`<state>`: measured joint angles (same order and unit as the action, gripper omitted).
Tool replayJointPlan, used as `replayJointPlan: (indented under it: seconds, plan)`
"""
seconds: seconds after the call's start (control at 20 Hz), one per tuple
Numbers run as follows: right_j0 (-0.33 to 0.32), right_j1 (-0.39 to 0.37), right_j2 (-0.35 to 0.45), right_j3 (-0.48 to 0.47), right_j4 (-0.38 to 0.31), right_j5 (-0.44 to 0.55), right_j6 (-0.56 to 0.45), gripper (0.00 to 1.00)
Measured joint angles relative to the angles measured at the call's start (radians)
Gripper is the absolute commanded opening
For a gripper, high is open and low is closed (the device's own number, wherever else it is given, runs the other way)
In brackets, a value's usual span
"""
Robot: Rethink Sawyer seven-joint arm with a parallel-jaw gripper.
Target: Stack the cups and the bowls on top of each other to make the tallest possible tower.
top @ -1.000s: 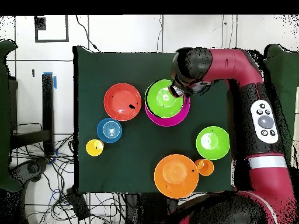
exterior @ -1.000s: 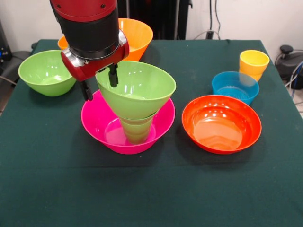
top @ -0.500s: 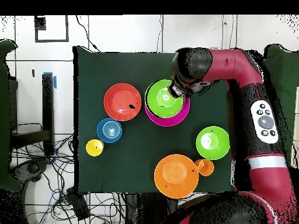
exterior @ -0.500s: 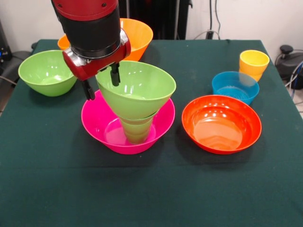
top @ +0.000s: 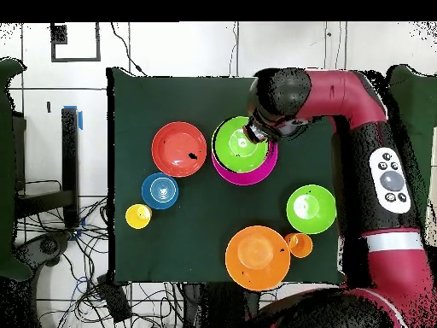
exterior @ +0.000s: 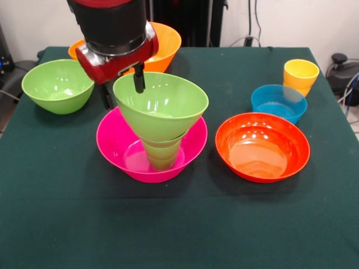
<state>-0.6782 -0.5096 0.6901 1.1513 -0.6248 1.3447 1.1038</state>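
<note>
The tower stands left of centre: a large pink bowl holds a green tapered piece, and a light green bowl sits upright on that. My gripper hangs open over this bowl's left rim, one finger inside and the other outside, neither visibly pressing it. From overhead the gripper is at the edge of the light green bowl, with the pink bowl's rim showing beneath. A yellow cup stands at the far right, and a small orange cup peeks out behind the arm.
A second light green bowl sits at the left and an orange bowl at the back. The blue bowl and red-orange bowl lie on the right. Overhead: red-orange bowl, blue bowl, yellow cup, orange bowl.
The gripper has risen a little and shifted slightly right in the front view. The light green bowl stays put on the stack.
</note>
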Motion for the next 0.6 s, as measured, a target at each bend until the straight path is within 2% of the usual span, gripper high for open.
replayJointPlan:
  seconds: [0.6]
  plan:
    - [0.006, -0.071, 0.013, -0.019, 0.0, 0.0, 0.0, 1.0]
